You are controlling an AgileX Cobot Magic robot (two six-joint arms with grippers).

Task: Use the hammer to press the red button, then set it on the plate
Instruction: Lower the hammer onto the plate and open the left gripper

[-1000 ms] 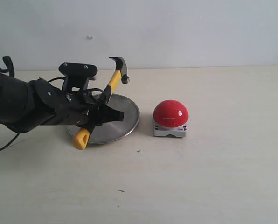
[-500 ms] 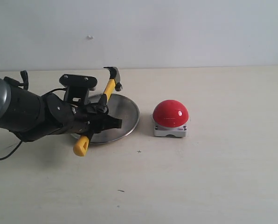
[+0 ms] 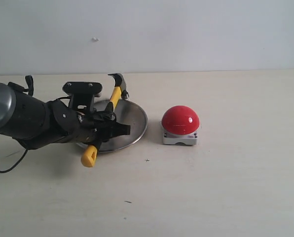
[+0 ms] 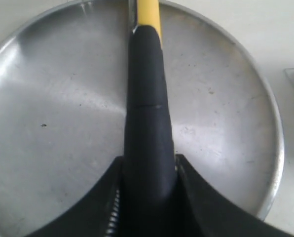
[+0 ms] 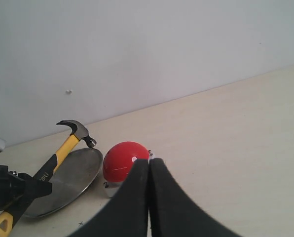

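My left gripper (image 3: 118, 129) is shut on the black grip of the hammer (image 3: 109, 108), low over the silver plate (image 3: 134, 121). The hammer slants across the plate, dark head (image 3: 119, 81) past the far rim, yellow looped end (image 3: 89, 156) off the near rim above the table. In the left wrist view the handle (image 4: 147, 108) runs over the plate (image 4: 63, 123) between my fingers (image 4: 199, 197). The red button (image 3: 180, 120) stands to the right of the plate, untouched. My right gripper (image 5: 149, 165) is shut and empty, seen only in its own view, well away from the red button (image 5: 122, 160).
The beige table (image 3: 226, 187) runs under everything, with a white wall (image 3: 186, 34) behind it. The left arm's dark bulk (image 3: 23, 121) lies at the left of the plate. A small dark speck (image 3: 128, 201) sits on the table in front.
The left arm has lowered the hammer toward the plate; the head came down and the yellow end moved slightly right. The button and plate have not moved.
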